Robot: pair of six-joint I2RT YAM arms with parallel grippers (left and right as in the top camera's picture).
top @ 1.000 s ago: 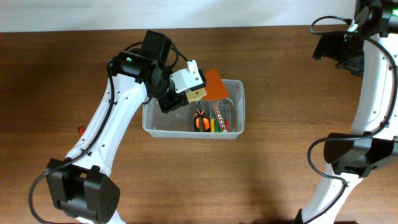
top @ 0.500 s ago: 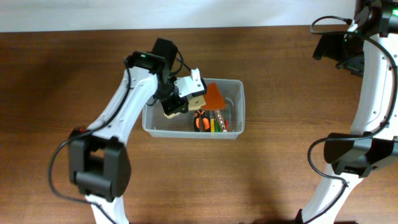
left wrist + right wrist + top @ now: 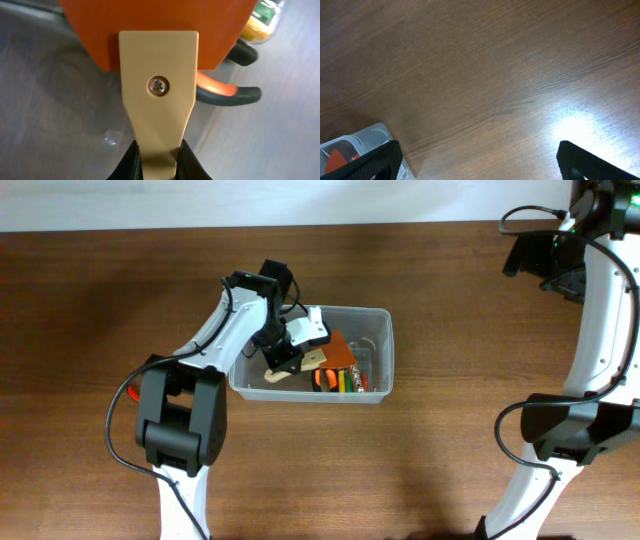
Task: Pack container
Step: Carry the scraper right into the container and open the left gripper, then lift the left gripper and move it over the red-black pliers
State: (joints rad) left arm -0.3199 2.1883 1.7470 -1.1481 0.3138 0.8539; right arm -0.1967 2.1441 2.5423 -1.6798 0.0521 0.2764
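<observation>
While your left gripper point(image 3: 156, 162) pinched the tan handle of one orange-bladed scraper point(image 3: 159, 85), its blade sat inside the single clear container point(image 3: 386, 352) mid-table point(image 3: 450, 440), next to one pair of orange-handled pliers point(image 3: 226, 92); your right gripper point(image 3: 480, 162) hung wide open, well apart

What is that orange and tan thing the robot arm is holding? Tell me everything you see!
It looks like a scraper: a flat tan handle, plastic by its look, with one screw in it, widening into a broad orange blade. The left gripper pinches the handle's narrow middle. The scraper is down inside the clear container, with its blade over the black-and-orange pliers. Whether the blade touches them cannot be told.
</observation>
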